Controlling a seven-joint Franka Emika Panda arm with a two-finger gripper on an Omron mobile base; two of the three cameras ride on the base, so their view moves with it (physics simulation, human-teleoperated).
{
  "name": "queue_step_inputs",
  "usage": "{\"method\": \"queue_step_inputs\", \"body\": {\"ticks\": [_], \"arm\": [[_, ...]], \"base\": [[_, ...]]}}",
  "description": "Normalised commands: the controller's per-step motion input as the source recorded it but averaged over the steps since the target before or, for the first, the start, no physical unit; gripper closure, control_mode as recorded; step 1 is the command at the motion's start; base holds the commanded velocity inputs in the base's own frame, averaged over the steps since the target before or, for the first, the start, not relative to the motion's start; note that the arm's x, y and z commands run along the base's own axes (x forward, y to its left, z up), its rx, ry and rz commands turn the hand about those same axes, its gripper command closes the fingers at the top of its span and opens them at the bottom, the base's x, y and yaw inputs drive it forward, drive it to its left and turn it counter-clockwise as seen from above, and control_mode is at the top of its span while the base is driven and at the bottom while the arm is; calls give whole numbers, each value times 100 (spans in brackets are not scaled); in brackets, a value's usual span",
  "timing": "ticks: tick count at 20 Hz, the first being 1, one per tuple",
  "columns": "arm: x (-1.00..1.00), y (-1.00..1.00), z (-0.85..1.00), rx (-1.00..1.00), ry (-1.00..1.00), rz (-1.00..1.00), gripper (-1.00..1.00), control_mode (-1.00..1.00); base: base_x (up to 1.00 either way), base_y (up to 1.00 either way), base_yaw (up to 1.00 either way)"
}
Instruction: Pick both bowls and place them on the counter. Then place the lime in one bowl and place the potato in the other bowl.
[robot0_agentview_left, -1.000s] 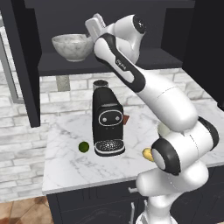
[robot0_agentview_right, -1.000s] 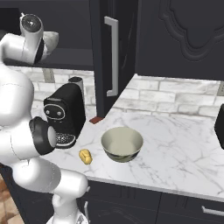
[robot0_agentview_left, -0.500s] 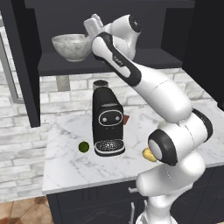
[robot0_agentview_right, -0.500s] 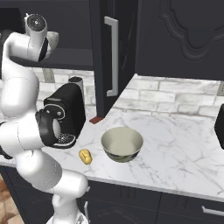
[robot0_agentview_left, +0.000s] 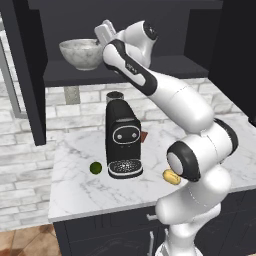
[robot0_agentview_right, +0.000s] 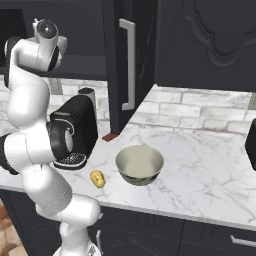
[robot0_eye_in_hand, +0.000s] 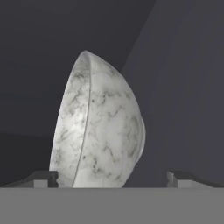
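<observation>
The gripper (robot0_agentview_left: 104, 31) is held wide apart and empty beside the marbled bowl (robot0_agentview_left: 81, 53) on the dark shelf (robot0_agentview_left: 165, 67). 1 finger should be slipped inside the rim, 1 outside, before closing; the olive bowl (robot0_agentview_right: 139, 165) already sits on the surface (robot0_agentview_right: 200, 165)

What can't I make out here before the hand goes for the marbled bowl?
- Hand view: the marbled bowl has its lower edge cut off at the bottom, so contact with the fingertips can't be judged.
- Left base view: potato partly hidden by the arm.
- Right base view: coffee machine partly hidden by the arm.
</observation>
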Motion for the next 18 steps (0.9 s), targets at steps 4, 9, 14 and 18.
{"method": "queue_step_inputs", "body": {"ticks": [4, 9, 14, 18], "arm": [[19, 5, -7, 0, 0, 0, -100, -100], [20, 9, -4, 0, 1, 0, -100, -100], [17, 11, -5, 0, 2, 0, -100, -100], [9, 15, -7, 0, 4, 0, 100, -100]], "base": [[0, 0, 0], [0, 0, 0], [0, 0, 0], [0, 0, 0]]}}
